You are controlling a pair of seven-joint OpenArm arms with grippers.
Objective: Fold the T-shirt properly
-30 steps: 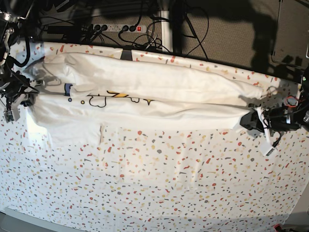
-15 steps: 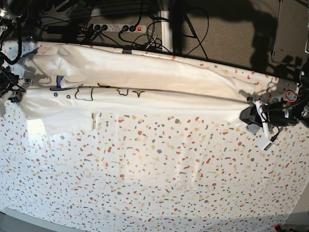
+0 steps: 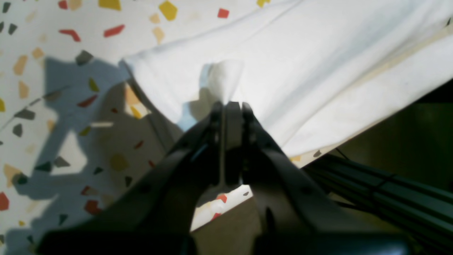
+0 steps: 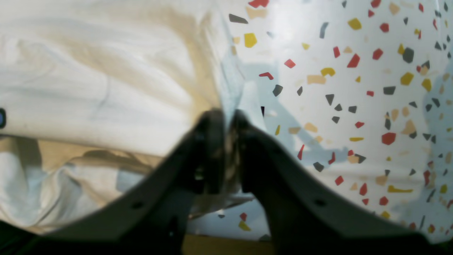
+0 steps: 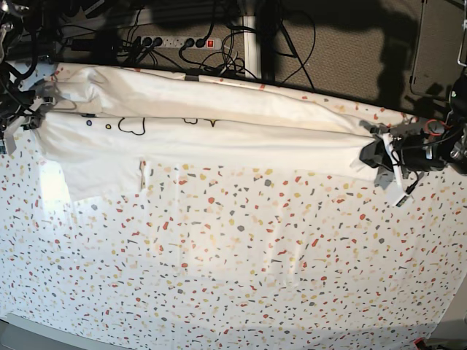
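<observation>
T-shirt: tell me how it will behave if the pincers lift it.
The T-shirt is probably floppy: it creases and drapes between the left pincer and the right pincer. It looks light, held by small pinches. The unheld middle would likely sag.

bare table covering ahead, cables behind
</observation>
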